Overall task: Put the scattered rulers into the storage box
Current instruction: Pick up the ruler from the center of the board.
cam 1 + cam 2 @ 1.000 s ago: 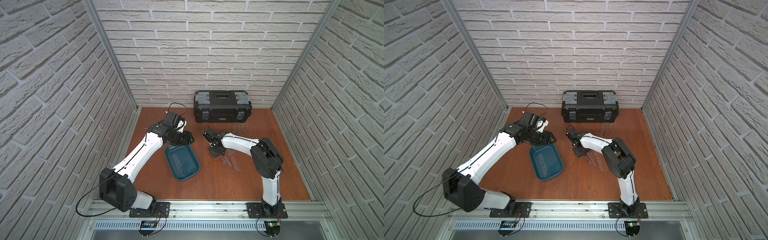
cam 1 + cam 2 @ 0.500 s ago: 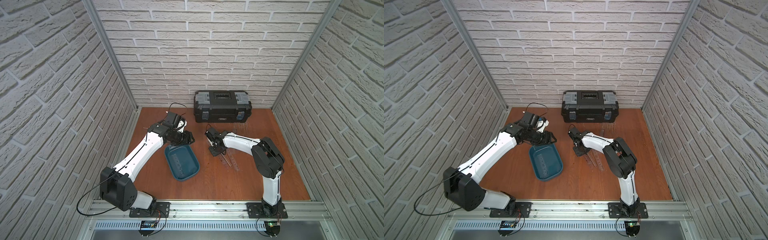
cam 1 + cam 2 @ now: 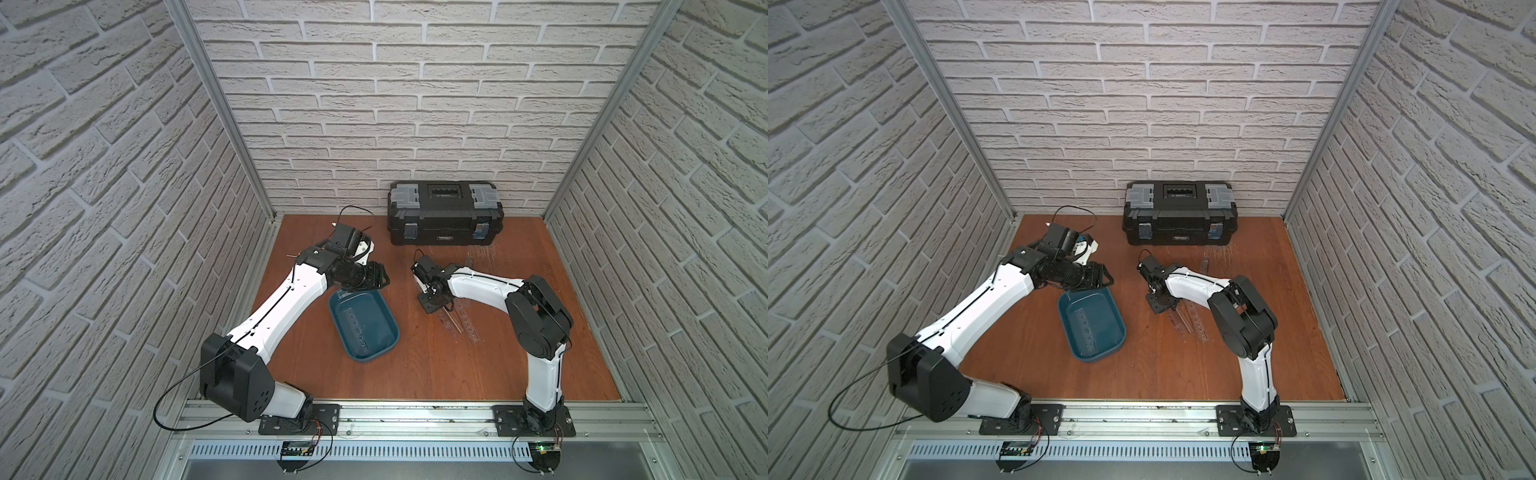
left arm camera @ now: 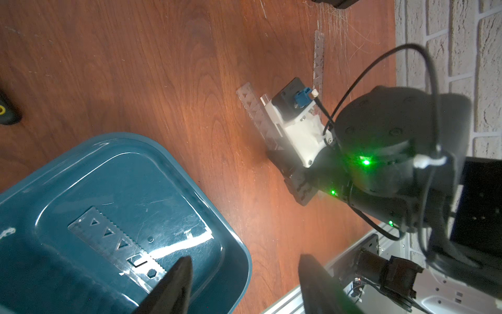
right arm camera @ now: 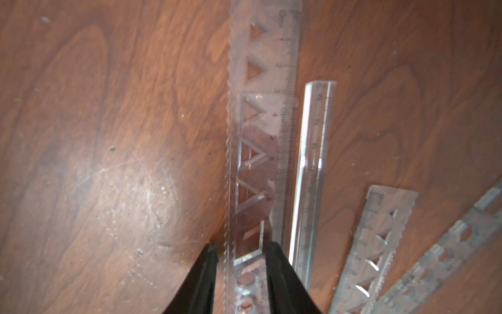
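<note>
The storage box (image 3: 376, 347) (image 3: 1102, 353) is a teal tray left of centre, with one clear ruler (image 4: 116, 242) (image 3: 357, 328) lying in it. Several more clear rulers (image 3: 467, 330) (image 3: 1192, 324) (image 5: 312, 174) lie overlapped on the wood to its right. My right gripper (image 5: 240, 246) (image 3: 434, 300) (image 3: 1160, 302) is down on that pile. Its fingers stand close along both long edges of one stencil ruler (image 5: 252, 168), and whether they press on it is unclear. My left gripper (image 4: 245, 258) (image 3: 384, 278) (image 3: 1106, 279) hovers open and empty over the tray's far end.
A black toolbox (image 3: 444, 216) (image 3: 1179, 222) stands shut against the back wall. One more clear ruler (image 4: 318, 59) (image 3: 1204, 264) lies in front of it. A yellow-and-black screwdriver (image 4: 5, 111) shows at the edge of the left wrist view. Brick walls close in three sides.
My right gripper has shifted slightly over the ruler pile. The left arm has stayed where it was above the tray.
</note>
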Available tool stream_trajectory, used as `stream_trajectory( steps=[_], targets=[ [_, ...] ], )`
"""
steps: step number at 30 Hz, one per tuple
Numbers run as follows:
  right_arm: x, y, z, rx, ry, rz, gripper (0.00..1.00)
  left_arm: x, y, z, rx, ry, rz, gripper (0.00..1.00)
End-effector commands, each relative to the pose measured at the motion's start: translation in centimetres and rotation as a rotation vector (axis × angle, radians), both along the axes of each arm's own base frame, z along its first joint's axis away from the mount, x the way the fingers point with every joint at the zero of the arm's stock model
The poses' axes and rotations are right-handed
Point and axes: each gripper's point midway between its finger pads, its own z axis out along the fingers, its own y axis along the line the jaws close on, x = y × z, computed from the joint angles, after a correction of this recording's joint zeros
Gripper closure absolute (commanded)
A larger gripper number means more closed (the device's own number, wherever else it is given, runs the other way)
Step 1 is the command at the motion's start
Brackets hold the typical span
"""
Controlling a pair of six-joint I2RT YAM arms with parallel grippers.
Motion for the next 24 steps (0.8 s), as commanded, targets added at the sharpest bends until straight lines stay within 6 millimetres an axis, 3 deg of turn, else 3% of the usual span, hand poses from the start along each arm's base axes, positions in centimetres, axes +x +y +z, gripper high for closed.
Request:
stream_trajectory(
  steps=[1,7,17,24],
  targets=[
    [-1.8,-1.6,-0.5,-0.009,0.078,-0.028,0.59,0.4,-0.6,0.7,-0.017,-0.024,-0.012,0.33],
    [-2.2,-2.4,-1.7,0.027,0.128,-0.076,0.57,0.3,-0.8,0.6,-0.016,-0.019,-0.017,0.33],
    [-2.3,-3.7,-1.9,-0.006,0.124,-0.091,0.53,0.3,-1.1,0.7,-0.018,-0.020,-0.023,0.33],
    [-1.7,-3.3,0.7,0.043,0.050,-0.094,0.49,0.3,-1.1,0.5,-0.013,-0.014,-0.025,0.33]
  ],
)
